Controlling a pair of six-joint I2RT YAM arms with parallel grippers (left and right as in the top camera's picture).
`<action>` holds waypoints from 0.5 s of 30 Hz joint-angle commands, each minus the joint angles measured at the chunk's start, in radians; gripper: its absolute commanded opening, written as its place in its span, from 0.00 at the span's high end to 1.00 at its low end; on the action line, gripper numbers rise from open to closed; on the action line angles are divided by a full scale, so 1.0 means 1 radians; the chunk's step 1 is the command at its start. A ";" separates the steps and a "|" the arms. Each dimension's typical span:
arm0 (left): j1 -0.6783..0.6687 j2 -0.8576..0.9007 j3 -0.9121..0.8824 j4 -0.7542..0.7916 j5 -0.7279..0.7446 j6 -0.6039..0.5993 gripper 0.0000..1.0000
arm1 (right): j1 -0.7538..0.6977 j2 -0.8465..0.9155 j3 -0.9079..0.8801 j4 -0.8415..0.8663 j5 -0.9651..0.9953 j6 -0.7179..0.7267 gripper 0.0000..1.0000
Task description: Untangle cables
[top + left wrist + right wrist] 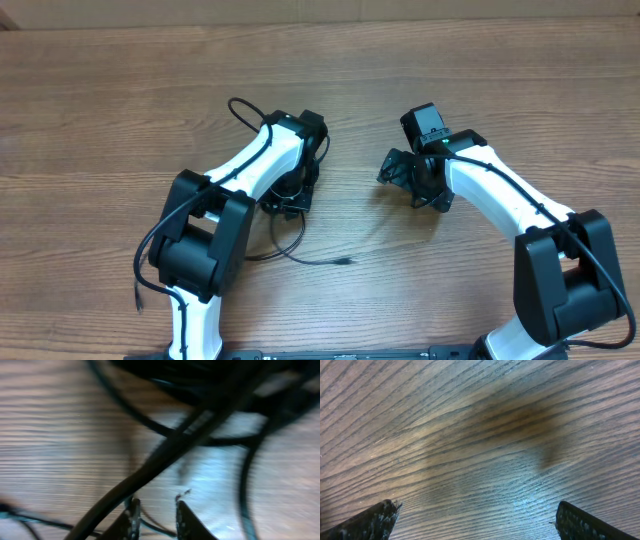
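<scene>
Left gripper (pixel 156 504) low over cables (pixel 330 262) (jaws seemingly ajar); right gripper (pixel 477 507) agape.

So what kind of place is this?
Probably a robotics lab bench: the left arm and right arm work over a wood-grain table with thin black cables on it.

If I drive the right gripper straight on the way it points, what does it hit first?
Most likely the bare wooden table: the right gripper, jaws wide open, faces only wood grain, no cable in its view. The cables lie by the left arm.
</scene>
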 commanded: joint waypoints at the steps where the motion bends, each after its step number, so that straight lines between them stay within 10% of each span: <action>1: 0.032 -0.011 0.008 -0.006 -0.135 -0.026 0.72 | -0.002 -0.029 0.006 0.002 0.014 0.003 0.00; 15: 0.096 -0.011 0.443 -0.332 -0.172 -0.027 0.51 | -0.002 -0.029 0.006 0.002 0.014 0.003 0.00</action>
